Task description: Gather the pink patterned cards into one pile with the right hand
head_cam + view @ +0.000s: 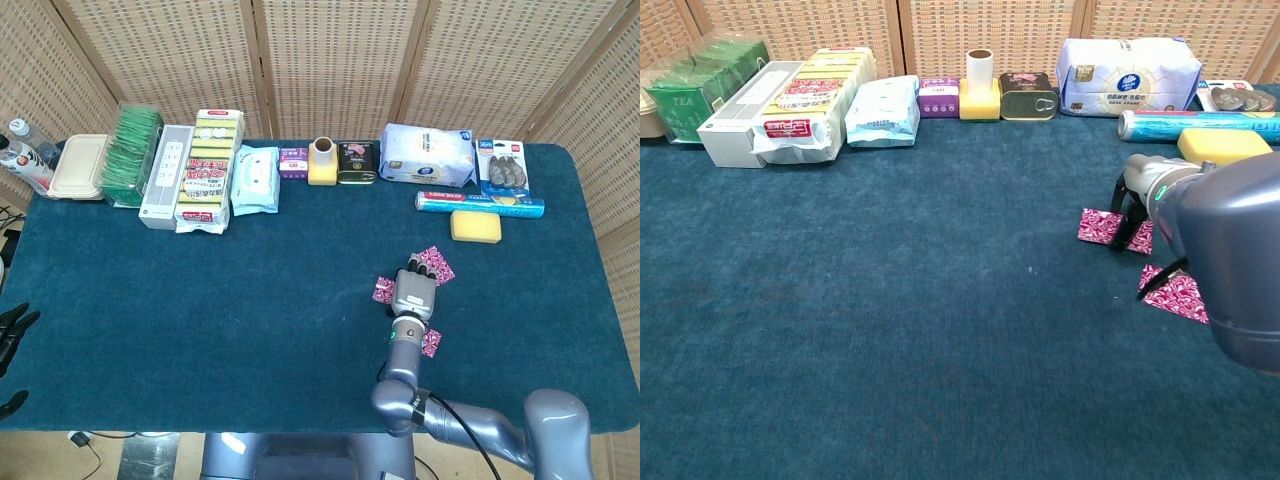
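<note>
Your right hand point(415, 292) rests palm-down on the tabletop point(250, 290) among three pink patterned cards point(1101, 225): one at its left, one under its fingers point(1123, 222), one by the wrist. The fingers pinch nothing. Press lightly and slide each card toward the middle one, staying flat. The beige lidded box point(78, 165) at the far left is closed; its contents are hidden.

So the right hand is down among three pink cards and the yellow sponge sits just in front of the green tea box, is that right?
Not quite. The right hand is among three pink cards, but the yellow sponge sits in front of the blue foil roll on the right side. The green tea box is far off at the left. The head view shows this.
</note>
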Robot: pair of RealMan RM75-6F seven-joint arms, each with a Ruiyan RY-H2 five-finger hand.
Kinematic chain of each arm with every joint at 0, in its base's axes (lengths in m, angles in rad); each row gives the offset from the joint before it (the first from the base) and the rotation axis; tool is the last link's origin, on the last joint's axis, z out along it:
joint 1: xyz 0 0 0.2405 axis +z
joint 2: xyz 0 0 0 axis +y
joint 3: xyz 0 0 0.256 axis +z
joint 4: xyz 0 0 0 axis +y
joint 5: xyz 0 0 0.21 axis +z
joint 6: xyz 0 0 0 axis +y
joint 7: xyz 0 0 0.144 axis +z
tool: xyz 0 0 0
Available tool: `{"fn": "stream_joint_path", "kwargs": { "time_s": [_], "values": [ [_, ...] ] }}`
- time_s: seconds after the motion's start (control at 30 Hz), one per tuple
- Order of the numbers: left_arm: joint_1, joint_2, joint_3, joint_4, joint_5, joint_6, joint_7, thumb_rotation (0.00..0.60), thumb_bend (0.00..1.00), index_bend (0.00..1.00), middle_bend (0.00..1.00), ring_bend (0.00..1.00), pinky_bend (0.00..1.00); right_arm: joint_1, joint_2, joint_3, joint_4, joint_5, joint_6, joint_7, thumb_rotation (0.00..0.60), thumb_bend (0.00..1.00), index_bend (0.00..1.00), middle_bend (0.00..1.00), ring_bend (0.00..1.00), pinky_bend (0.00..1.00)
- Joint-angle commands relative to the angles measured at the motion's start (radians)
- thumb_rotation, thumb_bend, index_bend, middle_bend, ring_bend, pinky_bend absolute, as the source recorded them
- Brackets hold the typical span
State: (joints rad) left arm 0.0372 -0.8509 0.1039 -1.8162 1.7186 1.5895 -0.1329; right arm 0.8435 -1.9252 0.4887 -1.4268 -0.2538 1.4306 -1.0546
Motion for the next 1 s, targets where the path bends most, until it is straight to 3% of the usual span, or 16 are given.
{"fn": "stream_joint_path", "kwargs": {
  "time_s": [0.03, 0.27, 0.73, 1.0],
  "values": [
    [0.000, 0.000, 0.000, 0.000, 0.001, 0.000, 0.000, 0.600, 0.07, 0.00, 0.00, 0.00, 0.04, -0.003, 0.004, -0.004, -0.007, -0.002, 0.001, -0.002, 0.600, 0.36, 0.37, 0.04, 0.00, 0.09],
    [0.000, -0.001, 0.001, 0.000, 0.003, 0.001, 0.002, 0.600, 0.08, 0.00, 0.00, 0.00, 0.04, -0.012, 0.026, -0.014, -0.058, -0.012, 0.016, -0.007, 0.600, 0.36, 0.37, 0.04, 0.00, 0.09],
    [-0.006, -0.001, 0.001, -0.006, -0.001, -0.013, 0.011, 0.600, 0.08, 0.00, 0.00, 0.00, 0.04, -0.074, 0.144, -0.087, -0.315, -0.080, 0.120, -0.012, 0.598, 0.36, 0.37, 0.04, 0.00, 0.09],
    [-0.005, 0.004, 0.004, -0.004, 0.006, -0.011, 0.002, 0.600, 0.07, 0.00, 0.00, 0.00, 0.04, -0.095, 0.169, -0.077, -0.325, -0.053, 0.118, 0.010, 0.600, 0.36, 0.37, 0.04, 0.00, 0.09]
  ]
}}
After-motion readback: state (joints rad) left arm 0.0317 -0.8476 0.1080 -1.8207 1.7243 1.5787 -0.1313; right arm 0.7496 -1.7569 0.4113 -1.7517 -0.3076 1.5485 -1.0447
